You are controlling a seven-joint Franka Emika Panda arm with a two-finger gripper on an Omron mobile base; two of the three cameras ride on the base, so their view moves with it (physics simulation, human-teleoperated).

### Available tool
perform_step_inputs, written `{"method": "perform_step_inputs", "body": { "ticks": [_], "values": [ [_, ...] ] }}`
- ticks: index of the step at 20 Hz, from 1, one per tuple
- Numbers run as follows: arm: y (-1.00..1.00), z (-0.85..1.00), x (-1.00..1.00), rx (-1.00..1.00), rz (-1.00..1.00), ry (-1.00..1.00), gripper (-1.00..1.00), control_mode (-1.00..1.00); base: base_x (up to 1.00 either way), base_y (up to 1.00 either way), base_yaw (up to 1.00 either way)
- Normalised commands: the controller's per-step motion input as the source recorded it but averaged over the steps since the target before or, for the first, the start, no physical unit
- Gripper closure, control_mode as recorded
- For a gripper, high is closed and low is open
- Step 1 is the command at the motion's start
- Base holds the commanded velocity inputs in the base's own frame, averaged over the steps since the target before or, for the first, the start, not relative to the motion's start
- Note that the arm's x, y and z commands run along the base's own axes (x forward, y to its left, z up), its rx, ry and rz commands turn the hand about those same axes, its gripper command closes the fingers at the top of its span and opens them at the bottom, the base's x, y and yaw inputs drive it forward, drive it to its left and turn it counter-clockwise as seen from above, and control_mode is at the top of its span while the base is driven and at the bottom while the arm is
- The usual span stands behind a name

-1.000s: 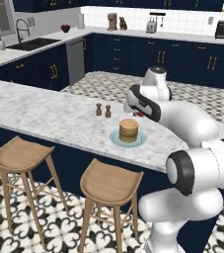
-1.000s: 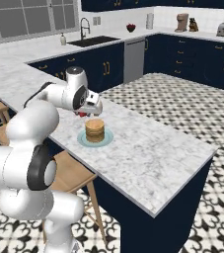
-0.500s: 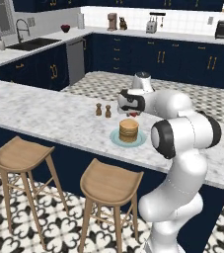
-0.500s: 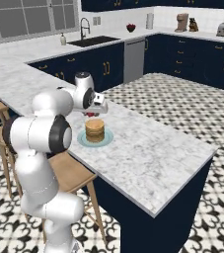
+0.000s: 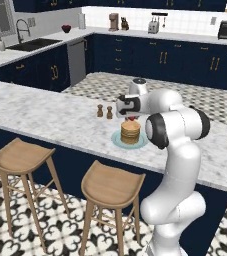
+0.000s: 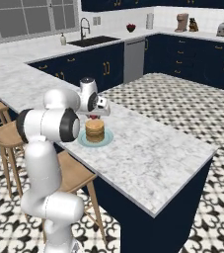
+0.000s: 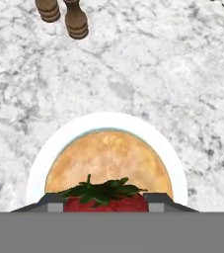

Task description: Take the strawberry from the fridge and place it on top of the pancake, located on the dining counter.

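The pancake (image 7: 108,160) is carried on its plate (image 7: 42,158) mid dining counter (image 7: 148,64); the strawberry (image 7: 106,200), leaves seemingly up, is clamped in the gripper (image 7: 106,202) above it.

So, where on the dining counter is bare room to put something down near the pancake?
The dining counter is bare marble on the far side of the pancake, toward its free end. It is also bare between the pancake and the two brown shakers, and the gripper holds the strawberry above the stack.
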Motion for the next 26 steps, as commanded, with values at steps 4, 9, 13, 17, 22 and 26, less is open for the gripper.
{"method": "perform_step_inputs", "body": {
  "ticks": [4, 9, 13, 17, 22, 26],
  "values": [
    [0.0, -0.28, 0.32, 0.0, 0.0, -0.01, 1.0, -1.0, 0.0, 0.0, 0.0],
    [0.0, -0.09, 0.18, 0.0, 0.0, 0.0, 1.0, -1.0, 0.0, 0.0, 0.0],
    [0.0, 0.03, -0.03, 0.0, 0.0, 0.0, 1.0, -1.0, 0.0, 0.0, 0.0],
    [0.0, 0.02, -0.18, 0.0, 0.0, 0.0, 1.0, -1.0, 0.0, 0.0, 0.0],
    [0.0, 0.22, -0.01, 0.0, 0.0, 0.0, 1.0, -1.0, 0.0, 0.0, 0.0],
    [0.0, 0.16, -0.03, 0.0, 0.0, 0.01, 1.0, -1.0, 0.0, 0.0, 0.0]
  ]
}}
